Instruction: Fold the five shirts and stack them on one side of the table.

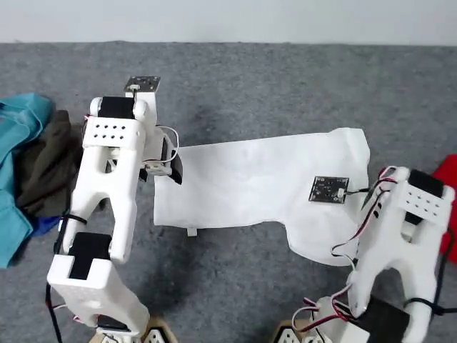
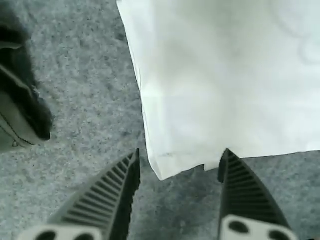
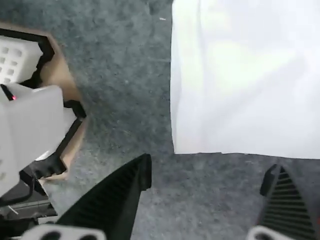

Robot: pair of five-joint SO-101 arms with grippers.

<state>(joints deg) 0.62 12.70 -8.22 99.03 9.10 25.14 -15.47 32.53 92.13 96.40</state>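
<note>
A white shirt [image 1: 264, 182] lies folded in half lengthwise on the grey surface [image 1: 250, 86], between the two arms. One of its corners sits just ahead of the left hand [image 2: 180, 155], in the gap between the two dark ribbed fingers. Those fingers stand apart with nothing gripped, and whether they touch the cloth cannot be told. The right hand [image 3: 210, 167] hangs over bare surface with its fingers spread wide and empty. The white shirt's straight edge and a corner lie just beyond its fingertips, apart from them.

To the outer side of the left hand, away from the white shirt, an olive shirt [image 1: 46, 168] lies crumpled. Farther out a teal shirt [image 1: 18, 143] lies against it, with a bit of blue cloth [image 1: 43, 225] showing under the pile. A red shirt [image 1: 448, 186] lies at the surface's far edge beyond the right arm. Beside the right hand, an arm's white base [image 3: 30, 125] stands on a tan plate.
</note>
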